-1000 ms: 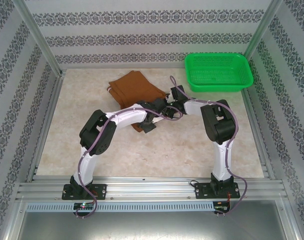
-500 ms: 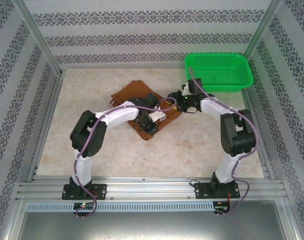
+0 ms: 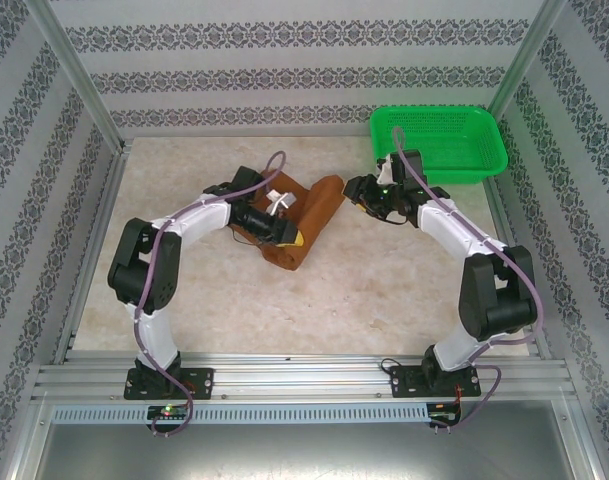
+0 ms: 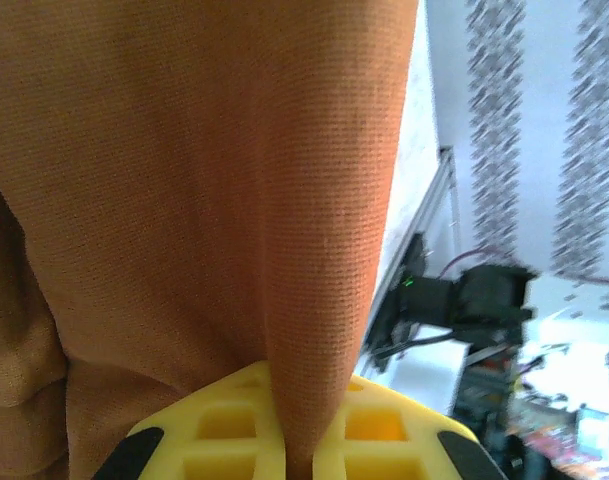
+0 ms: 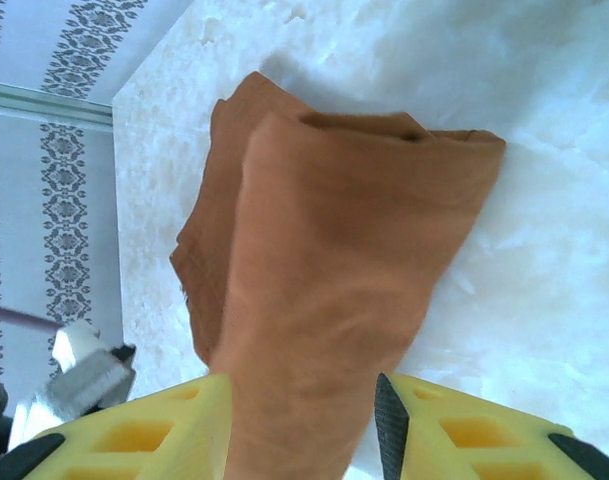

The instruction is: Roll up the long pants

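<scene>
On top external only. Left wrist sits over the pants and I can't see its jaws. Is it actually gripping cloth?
Observer: Yes. Left wrist view shows the left gripper shut on a fold of the long pants, cloth pinched between its yellow fingers.
Operator: Right one holding too?
Observer: No. In the right wrist view the right gripper is open, the pants lying on the table ahead of it.
Operator: Any roll formed?
Observer: That view shows the near end curled into a loose roll, flatter layers behind.

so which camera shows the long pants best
Right wrist: the long pants lie as a folded bundle on the table, edges clear. Top external shows them small, partly behind the left arm. Left wrist gives close-up fabric pinched in the left claw.
</scene>
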